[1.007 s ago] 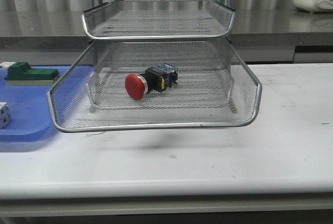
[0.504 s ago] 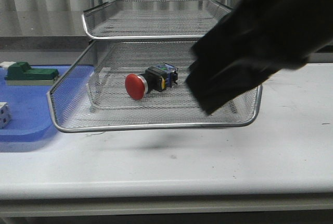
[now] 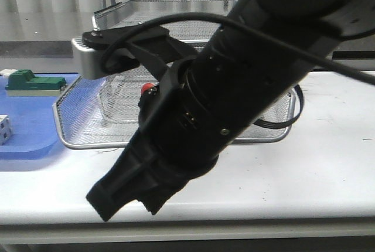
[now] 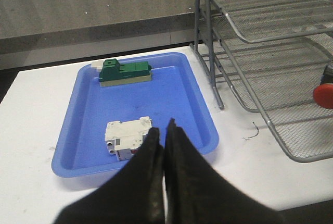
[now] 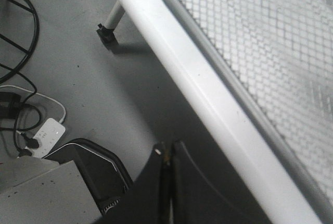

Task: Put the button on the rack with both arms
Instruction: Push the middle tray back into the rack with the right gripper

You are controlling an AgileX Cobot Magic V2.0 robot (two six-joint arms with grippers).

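Button [image 3: 149, 89] lies in the pulled-out lower tier of the rack [image 3: 82, 140], red head only just visible in front view behind the right arm [image 3: 234, 99]; left wrist view shows the red head at the frame edge inside the mesh. We judge placement itself looks done; step in hand is prob the right arm's sweep across the front of the rack, maybe to push the tier back in or to retract. Can't tell which.

Right gripper [image 5: 167, 182]: fingers pressed together, nothing between them, pointing off the front edge of the worktop [image 5: 171, 57] toward the floor [image 5: 62, 52]. Left gripper [image 4: 162, 151]: also closed, empty, hovering over the near end of the blue tray [image 4: 78, 135] at the worktop's left side, well above the white block [image 4: 125, 138]; green-and-beige block [image 4: 125, 73] sits at the tray's far end.

To do it well, imo:
- right arm is bulky and close to the tier's front rim; keep clearance so the cable doesn't snag the mesh.
- if pushing the tier, contact the rim mid-width, push straight, slow, so the button doesn't roll.
- keep left arm parked over the tray, away from the uprights.

Labels/writing: none legible in any view.
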